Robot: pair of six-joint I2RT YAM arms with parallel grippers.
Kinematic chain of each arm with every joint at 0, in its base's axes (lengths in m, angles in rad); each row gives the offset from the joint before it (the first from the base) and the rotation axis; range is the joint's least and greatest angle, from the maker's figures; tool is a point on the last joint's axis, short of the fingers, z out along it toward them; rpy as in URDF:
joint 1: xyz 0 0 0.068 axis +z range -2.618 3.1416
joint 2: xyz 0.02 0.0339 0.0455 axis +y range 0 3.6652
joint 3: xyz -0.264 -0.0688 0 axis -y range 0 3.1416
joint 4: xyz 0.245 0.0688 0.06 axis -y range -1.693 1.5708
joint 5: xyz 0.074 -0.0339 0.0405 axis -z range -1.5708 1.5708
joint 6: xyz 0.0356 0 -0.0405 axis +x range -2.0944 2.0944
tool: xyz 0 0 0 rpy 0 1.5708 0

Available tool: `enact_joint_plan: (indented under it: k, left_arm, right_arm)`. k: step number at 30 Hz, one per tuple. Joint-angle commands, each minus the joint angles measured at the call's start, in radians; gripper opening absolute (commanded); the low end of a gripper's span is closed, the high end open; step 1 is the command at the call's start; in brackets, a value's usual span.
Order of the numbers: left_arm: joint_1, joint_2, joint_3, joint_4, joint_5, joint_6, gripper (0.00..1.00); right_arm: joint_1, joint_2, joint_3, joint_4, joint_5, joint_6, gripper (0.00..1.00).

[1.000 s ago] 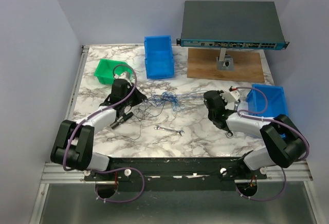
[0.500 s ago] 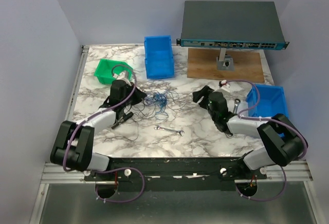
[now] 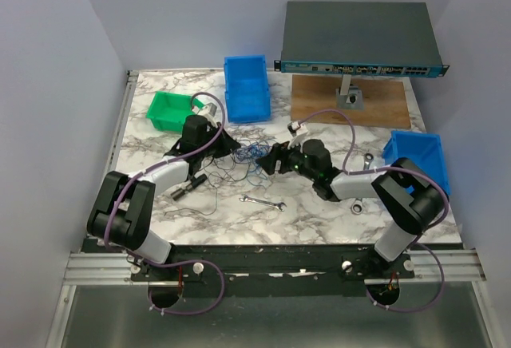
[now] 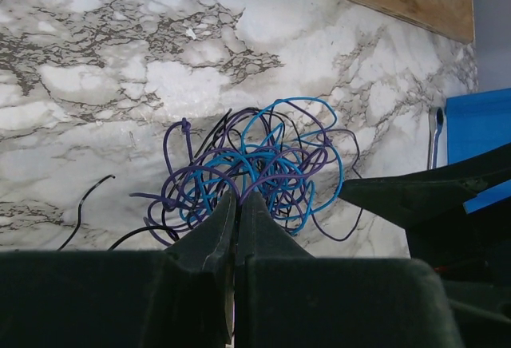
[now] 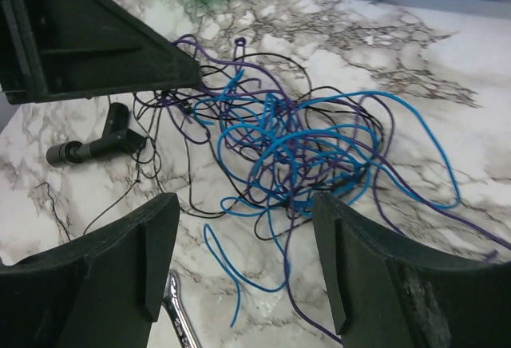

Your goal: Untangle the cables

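The cables point(image 3: 252, 153) are a loose tangle of thin blue, purple and black wires on the marble table point(image 3: 319, 212), between the two arms. My left gripper point(image 3: 231, 147) is shut at the tangle's left edge. In the left wrist view its closed tips point(image 4: 237, 197) pinch wires of the cables point(image 4: 259, 163). My right gripper point(image 3: 271, 160) is open just right of the tangle. In the right wrist view its fingers stand wide apart point(image 5: 246, 204), holding nothing. The cables point(image 5: 299, 148) lie just ahead, with one blue end trailing between the fingers.
A small silver wrench point(image 3: 263, 201) lies in front of the tangle. A black cylinder point(image 3: 188, 187) lies by the left arm. A green bin point(image 3: 170, 111) and a blue bin point(image 3: 246, 88) stand behind. Another blue bin point(image 3: 419, 156) is at right. A network switch point(image 3: 359, 38) stands over a wooden board point(image 3: 351, 104).
My right gripper opened, let go of the cables and moved left up to the tangle. The wires, stretched between both grippers before, have bunched up by the left gripper.
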Motion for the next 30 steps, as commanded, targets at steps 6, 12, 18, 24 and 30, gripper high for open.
enact_joint_plan:
  k: [6, 12, 18, 24, 30]
  left_arm:
    - [-0.001, 0.024, 0.031, -0.030, 0.022, 0.015, 0.00]
    - [-0.002, 0.024, 0.035, -0.043, 0.011, 0.021, 0.00]
    - [-0.001, 0.021, 0.034, -0.052, 0.005, 0.024, 0.00]
    - [-0.001, 0.024, 0.036, -0.051, 0.006, 0.022, 0.00]
    - [-0.002, 0.026, 0.038, -0.053, 0.006, 0.021, 0.00]
  right_arm:
    - [0.106, 0.054, 0.082, -0.116, 0.073, -0.135, 0.75]
    - [0.129, 0.080, 0.096, -0.118, 0.091, -0.112, 0.75]
    - [0.220, 0.041, 0.081, -0.123, 0.309, -0.144, 0.75]
    - [0.261, 0.025, 0.060, -0.098, 0.390, -0.136, 0.74]
    - [0.285, 0.069, 0.108, -0.148, 0.442, -0.110, 0.75]
